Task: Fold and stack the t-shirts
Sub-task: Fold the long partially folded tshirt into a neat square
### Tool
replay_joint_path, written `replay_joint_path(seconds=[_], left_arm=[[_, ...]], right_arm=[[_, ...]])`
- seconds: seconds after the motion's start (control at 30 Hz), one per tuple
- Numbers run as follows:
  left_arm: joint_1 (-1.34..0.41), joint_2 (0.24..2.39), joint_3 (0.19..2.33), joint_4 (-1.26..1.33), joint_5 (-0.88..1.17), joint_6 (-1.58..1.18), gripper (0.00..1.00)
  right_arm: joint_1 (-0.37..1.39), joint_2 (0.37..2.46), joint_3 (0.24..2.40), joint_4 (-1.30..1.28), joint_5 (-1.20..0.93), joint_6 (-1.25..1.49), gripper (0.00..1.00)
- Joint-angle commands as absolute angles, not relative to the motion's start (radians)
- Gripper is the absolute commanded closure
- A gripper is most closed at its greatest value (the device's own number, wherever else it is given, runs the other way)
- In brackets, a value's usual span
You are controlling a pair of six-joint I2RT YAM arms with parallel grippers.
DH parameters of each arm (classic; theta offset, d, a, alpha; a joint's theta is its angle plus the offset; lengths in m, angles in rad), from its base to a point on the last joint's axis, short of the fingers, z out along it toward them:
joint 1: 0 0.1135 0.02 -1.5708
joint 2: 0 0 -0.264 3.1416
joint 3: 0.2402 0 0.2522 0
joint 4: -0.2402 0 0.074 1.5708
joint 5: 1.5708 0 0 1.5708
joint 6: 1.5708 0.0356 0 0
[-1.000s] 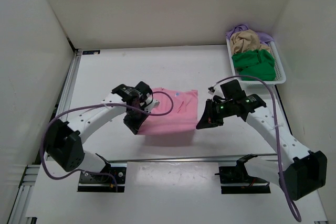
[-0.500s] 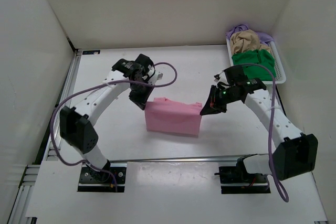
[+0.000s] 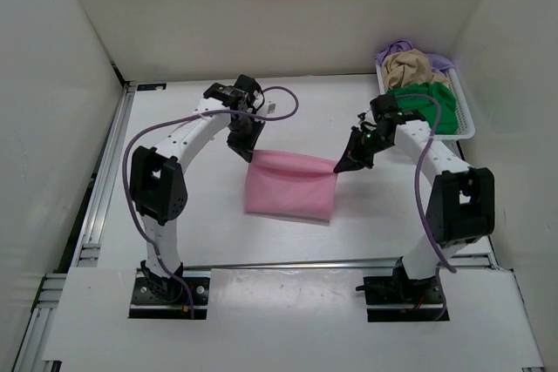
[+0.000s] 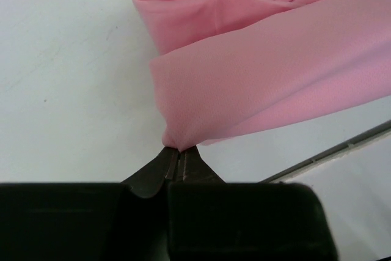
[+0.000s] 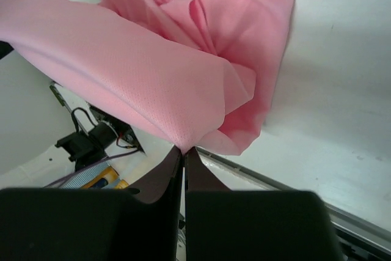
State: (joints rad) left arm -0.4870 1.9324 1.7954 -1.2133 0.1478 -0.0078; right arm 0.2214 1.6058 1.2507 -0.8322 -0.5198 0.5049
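The pink shirt is thin matt cloth with a fine dotted knit, soft and creased. The table under it is smooth, matt white and faintly scuffed. At two o'clock, a white plastic mesh basket holds more matt cloth: a green shirt and a tan shirt.

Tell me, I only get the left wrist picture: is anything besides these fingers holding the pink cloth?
Observer: Yes. The right gripper is shut on the other end of the pink t-shirt.
Operator: So it's held at two ends?
Observer: From above, its far edge runs straight between the left gripper and the right one.
Operator: Any other clothes about?
Observer: Three, bunched in a white mesh basket at the far right: a green t-shirt, a tan t-shirt and a lavender t-shirt.
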Motion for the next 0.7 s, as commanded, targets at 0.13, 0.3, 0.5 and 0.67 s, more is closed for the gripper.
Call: replay_joint_path(seconds=[0.13, 0.3, 0.5, 0.67], left_arm=[[-0.468, 2.014, 1.859, -1.135, 0.124, 0.0, 0.9], [-0.468, 2.072, 1.914, -1.091, 0.068, 0.0, 0.9], [-0.468, 2.082, 1.933, -1.082, 0.049, 0.0, 0.9], [-0.44, 2.091, 1.942, -1.072, 0.031, 0.0, 0.9]], right_arm=[[0.173, 1.782, 1.387, -0.793, -0.506, 0.48, 1.0], [0.164, 1.894, 1.474, -0.741, -0.506, 0.503, 0.92], [0.164, 2.022, 1.64, -0.732, -0.515, 0.537, 0.93], [0.164, 2.063, 1.652, -0.712, -0.525, 0.557, 0.9]])
